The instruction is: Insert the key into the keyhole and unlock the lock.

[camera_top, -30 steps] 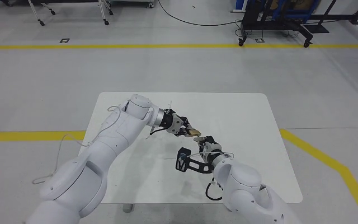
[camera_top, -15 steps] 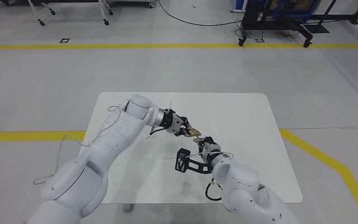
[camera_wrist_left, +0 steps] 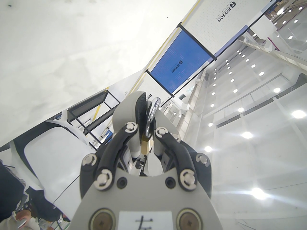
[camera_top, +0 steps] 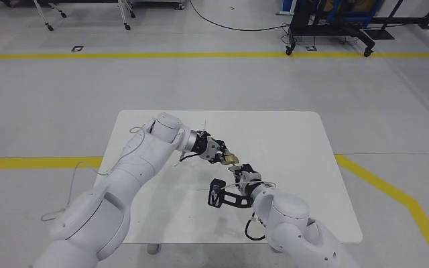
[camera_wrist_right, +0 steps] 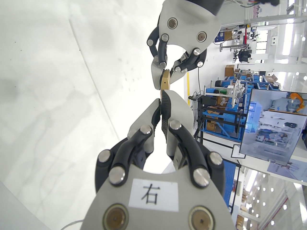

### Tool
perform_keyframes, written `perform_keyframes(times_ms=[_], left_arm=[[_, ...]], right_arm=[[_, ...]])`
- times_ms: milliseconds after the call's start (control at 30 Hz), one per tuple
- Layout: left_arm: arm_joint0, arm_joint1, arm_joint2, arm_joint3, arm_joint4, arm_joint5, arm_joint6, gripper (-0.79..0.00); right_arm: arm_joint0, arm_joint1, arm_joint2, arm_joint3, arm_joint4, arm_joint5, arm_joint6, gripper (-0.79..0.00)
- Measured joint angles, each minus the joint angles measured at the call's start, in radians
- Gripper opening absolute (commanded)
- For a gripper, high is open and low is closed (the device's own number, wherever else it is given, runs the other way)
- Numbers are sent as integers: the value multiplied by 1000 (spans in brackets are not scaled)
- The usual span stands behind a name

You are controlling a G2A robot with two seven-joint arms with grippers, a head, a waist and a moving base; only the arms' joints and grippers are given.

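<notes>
Left gripper (camera_wrist_right: 165,78) clamps the brass padlock (camera_wrist_right: 165,84), right gripper (camera_wrist_right: 162,101) pinches the key (camera_wrist_right: 161,95) right against it, over mid-table (camera_top: 288,134), edges well clear.

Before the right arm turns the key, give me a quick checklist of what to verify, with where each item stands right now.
1. Left jaws shut on the lock: ok.
2. Right jaws shut on the key: ok.
3. Key in line with the lock and meeting its end: ok.
4. Key fully seated in the keyhole: cannot tell, the joint is hidden.
5. Shackle latched: cannot tell.
</notes>
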Motion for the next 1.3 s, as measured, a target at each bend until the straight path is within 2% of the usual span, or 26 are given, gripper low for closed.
perform_keyframes(times_ms=[900,933,967,1000,1133,1300], left_arm=[[4,-8,-16,3,42,-15,-51,-785],[4,-8,-17,3,43,-16,-52,-785],[4,-9,-18,4,43,-16,-52,-785],[4,-9,-20,4,43,-17,-53,-785],[7,-10,-34,6,30,-32,-43,-785],[13,-7,-57,-1,16,-63,-14,-785]], right_arm=[[35,-29,-19,53,-10,-5,47,-785],[35,-30,-17,54,-8,-5,47,-699],[36,-31,-16,54,-6,-4,46,-394],[35,-31,-13,53,-3,-1,46,0],[18,-32,6,22,25,17,17,0],[-53,-20,82,-67,51,61,-73,0]])
